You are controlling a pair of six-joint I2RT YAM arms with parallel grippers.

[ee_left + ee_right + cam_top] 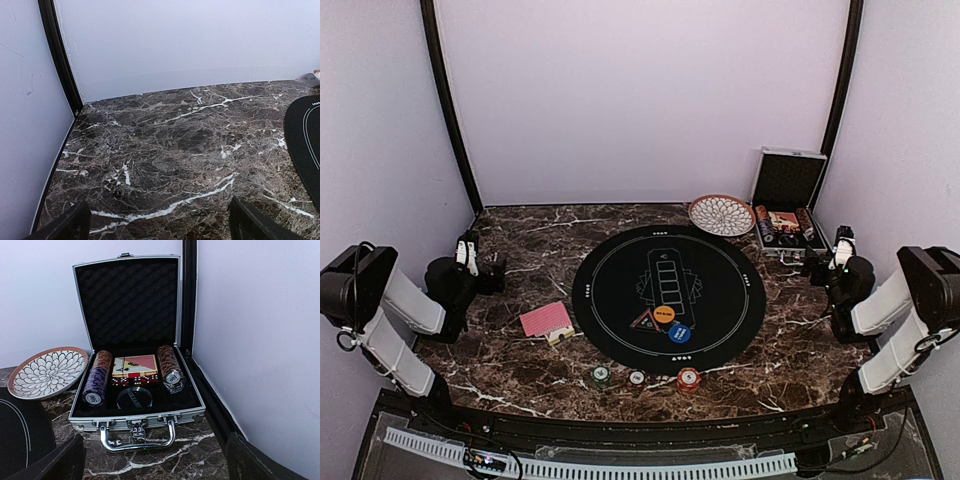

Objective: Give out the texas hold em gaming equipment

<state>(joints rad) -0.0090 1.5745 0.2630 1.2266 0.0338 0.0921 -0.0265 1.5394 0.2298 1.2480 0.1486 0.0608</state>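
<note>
— Where do we see it all?
— Cards [546, 319] left of the mat [610, 260], chips [689, 379] at its near edge, discs [664, 314] on it.
— Our grippers?
— Left gripper [159, 227] and right gripper [155, 460] both gape wide, holding nothing.

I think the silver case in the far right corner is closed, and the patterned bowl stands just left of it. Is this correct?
Not quite. The silver case is open: its lid stands up, and chip rolls and cards show inside. The right wrist view shows this clearly. The patterned bowl does stand just left of it.
</note>
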